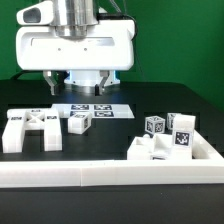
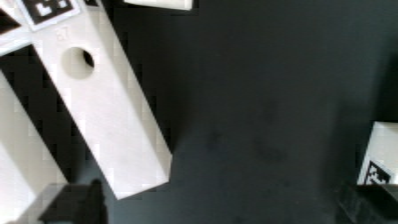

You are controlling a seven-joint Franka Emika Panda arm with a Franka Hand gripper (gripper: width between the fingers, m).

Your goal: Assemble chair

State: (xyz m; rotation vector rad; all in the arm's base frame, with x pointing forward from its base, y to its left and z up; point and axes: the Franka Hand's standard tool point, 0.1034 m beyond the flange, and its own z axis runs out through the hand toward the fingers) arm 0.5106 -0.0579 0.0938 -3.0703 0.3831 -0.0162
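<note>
- Hand (image 1: 82,85): spread wide, its 2 dark fingertips (image 1: 52,82) well apart with nothing between them. It hangs above the worktop (image 1: 175,105) and touches no part.
- Marker board (image 1: 92,110): lies flat on the worktop just below the hand, in the middle of the exterior view.
- Chair: not joined. Its loose white pieces lie in 3 places on the worktop.
- Large chair piece (image 1: 28,130): on the exterior view's left. It lies flat, is blocky with open gaps, and carries square tags on its upper faces.
- Small tagged block (image 1: 78,122): sits at the near edge of the marker board, apart from the large chair piece. Whether it touches the board cannot be told.
- Piece cluster (image 1: 170,145): on the exterior view's right. Several blocks are packed together, with a tagged block (image 1: 155,126) standing upright among them.
- Border frame (image 1: 100,175): a long white frame across the front of the exterior view. The piece cluster lies just behind it.
- Long white panel (image 2: 111,115): seen in the wrist view, lying slanted on the dark worktop, with 1 round hole (image 2: 80,62) near one end.
- White strip (image 2: 15,130): just beside the long white panel.
- Tagged white piece (image 2: 379,160): at the edge of the wrist view, well apart from the long white panel.
</note>
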